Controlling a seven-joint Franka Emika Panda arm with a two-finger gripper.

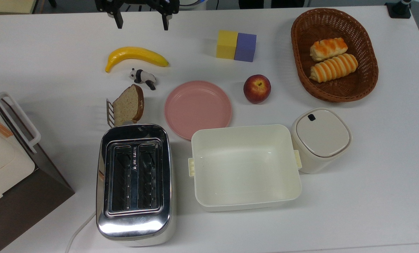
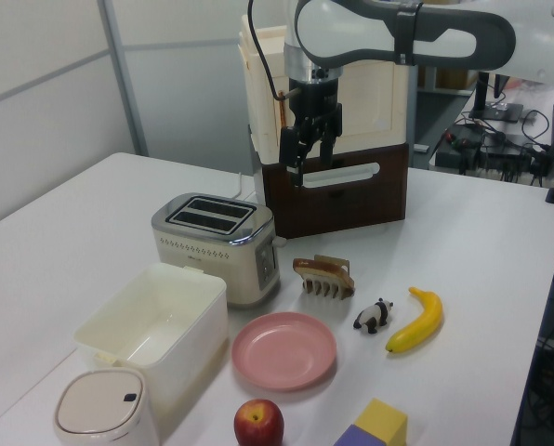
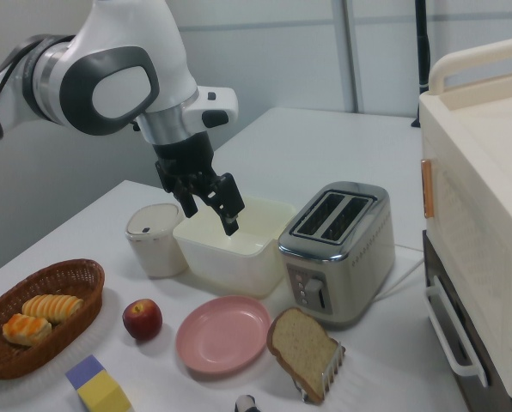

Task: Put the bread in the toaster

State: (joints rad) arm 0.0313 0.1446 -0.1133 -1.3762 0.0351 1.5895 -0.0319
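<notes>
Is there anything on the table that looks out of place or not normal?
Nothing is spilled or damaged. Only the bread stands out: it leans tilted in a small rack beside the toaster, whose slots are empty.

Even, bright overhead light is washing the white table, leaving soft, short shadows. Glare is blooming on the shiny chrome two-slot toaster in the top view's lower left. All three views are staying sharp, with no visible edge distortion.

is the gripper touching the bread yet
Apart. In the right view the open gripper hangs in the air well above the bread, which leans in its rack on the table.
</notes>
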